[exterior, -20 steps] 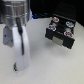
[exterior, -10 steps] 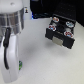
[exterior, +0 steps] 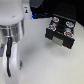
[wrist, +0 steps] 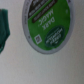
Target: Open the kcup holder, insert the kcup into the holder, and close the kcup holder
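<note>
The kcup (wrist: pixel 46 25) fills the wrist view: a round green lid with white print, lying flat on the pale table close below the camera. In the exterior view it is only a small green speck (exterior: pixel 20 64) beside the arm. The gripper (exterior: pixel 12 73) is a white blur at the lower part of the exterior view's left, right by the pod. One dark green finger shows at the wrist view's left edge. The kcup holder (exterior: pixel 62 33) is a black box at the exterior view's right, with a pale handle (exterior: pixel 60 42) on its front and several pods showing in its top.
The green thing partly in the wrist view, beside the kcup, is the gripper's finger. The white arm with a dark cable (exterior: pixel 9 50) fills the exterior view's left. A dark area (exterior: pixel 50 6) lies behind the holder.
The arm has moved toward the exterior view's left and lower in the frame. The holder has not moved.
</note>
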